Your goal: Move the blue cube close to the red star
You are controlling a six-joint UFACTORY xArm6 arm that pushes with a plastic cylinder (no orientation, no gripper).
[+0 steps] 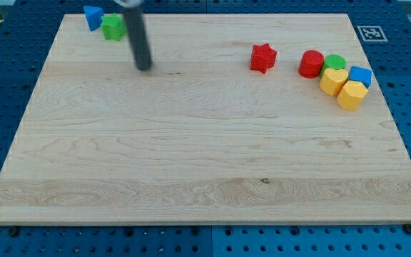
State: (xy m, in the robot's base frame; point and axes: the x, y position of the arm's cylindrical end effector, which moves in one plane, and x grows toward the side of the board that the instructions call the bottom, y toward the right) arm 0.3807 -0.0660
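Note:
The blue cube (361, 76) sits at the view's right, at the right end of a tight cluster of blocks. The red star (262, 58) stands alone at the upper middle-right of the wooden board (191, 157), well to the left of the cube. My tip (143, 68) is at the upper left of the board, far left of both the star and the cube, touching no block.
The cluster by the cube holds a red cylinder (310, 63), a green cylinder (335, 63) and two yellow blocks (333, 81) (352, 94). A blue block (92, 16) and a green block (113, 26) sit at the top left corner, just up-left of my tip.

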